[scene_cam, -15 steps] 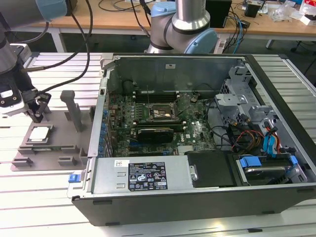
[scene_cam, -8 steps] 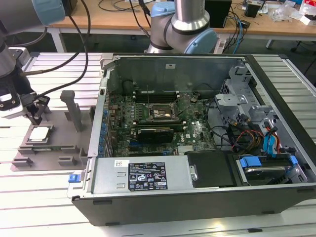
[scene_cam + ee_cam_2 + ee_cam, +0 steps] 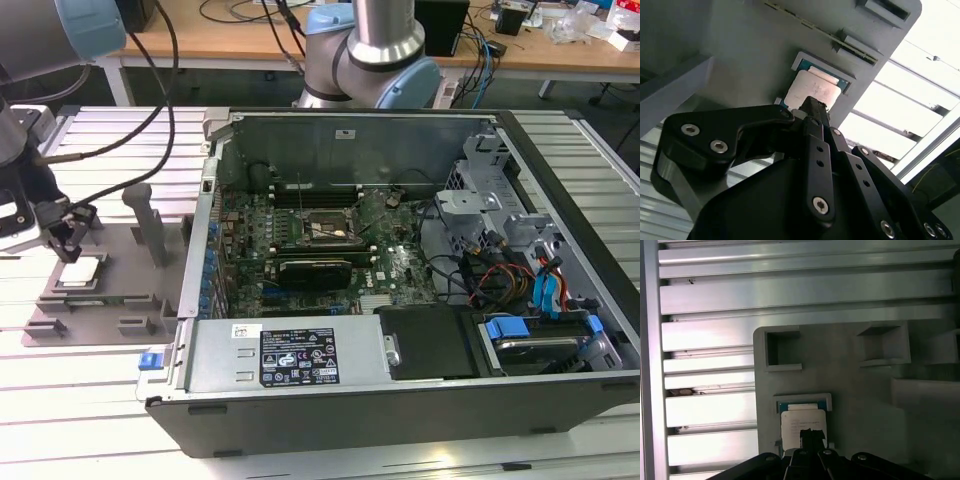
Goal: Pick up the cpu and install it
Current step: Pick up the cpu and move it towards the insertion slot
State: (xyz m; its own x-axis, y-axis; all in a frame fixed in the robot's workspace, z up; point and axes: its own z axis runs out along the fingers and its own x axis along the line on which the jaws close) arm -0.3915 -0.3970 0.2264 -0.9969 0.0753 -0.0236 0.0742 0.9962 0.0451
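On the slotted aluminium table [image 3: 100,385] lies a gray plastic fixture plate [image 3: 850,375]; the silvery square cpu [image 3: 802,419] sits in its recess. My black pincer [image 3: 810,434] hangs just above it, fingers together.

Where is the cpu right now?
The cpu sits in a recess of the gray fixture plate at the exterior view's left, outside the open computer case, just below the gripper.
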